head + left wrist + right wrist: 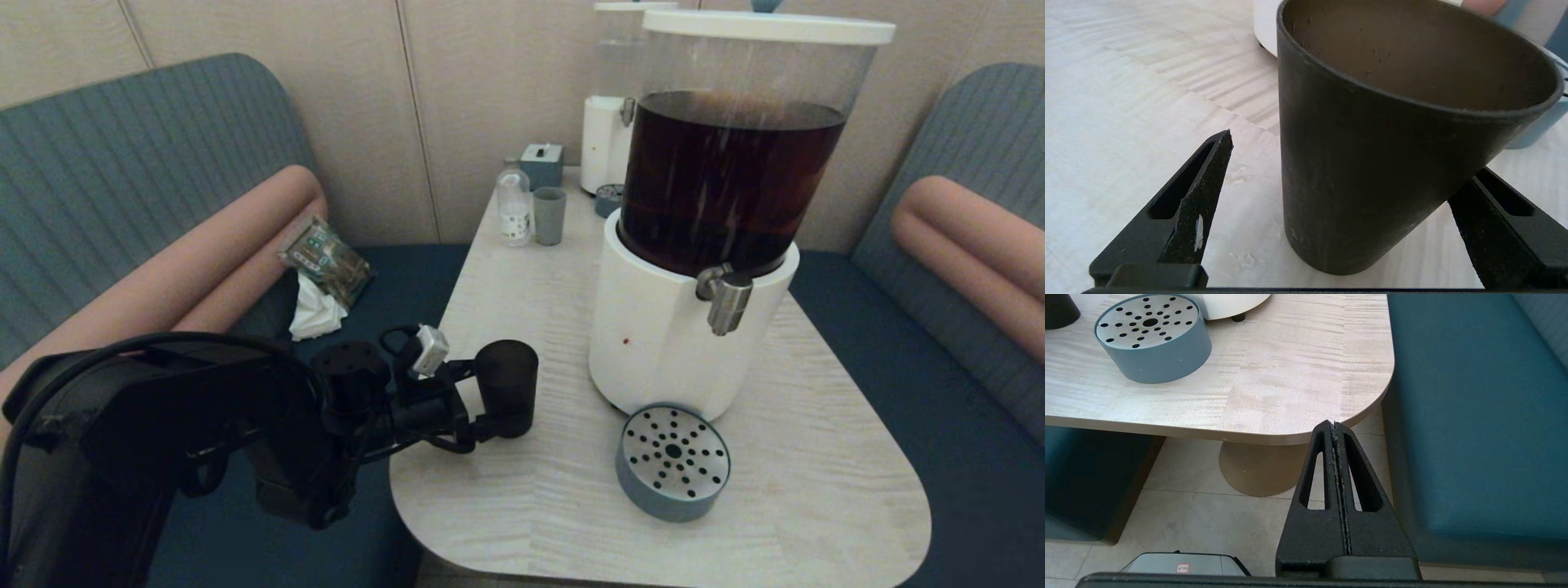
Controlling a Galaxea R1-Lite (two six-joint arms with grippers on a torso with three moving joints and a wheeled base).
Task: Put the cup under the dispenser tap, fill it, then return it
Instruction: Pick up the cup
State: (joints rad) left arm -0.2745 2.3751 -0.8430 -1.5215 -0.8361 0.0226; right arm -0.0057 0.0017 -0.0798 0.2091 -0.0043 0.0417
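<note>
The dark smoky cup stands upright on the table's front left, left of the big white-based dispenser. In the left wrist view no liquid shows inside the cup. My left gripper is open with its fingers either side of the cup's lower half. One fingertip stands clear of the cup wall, and the other is partly hidden behind it. The steel dispenser tap juts out over the round perforated drip tray. My right gripper is shut and empty, low beside the table's front right corner.
At the back of the table stand a clear bottle, a pale grey-green cup, a tissue box and a smaller white dispenser. A packet and crumpled tissue lie on the left sofa.
</note>
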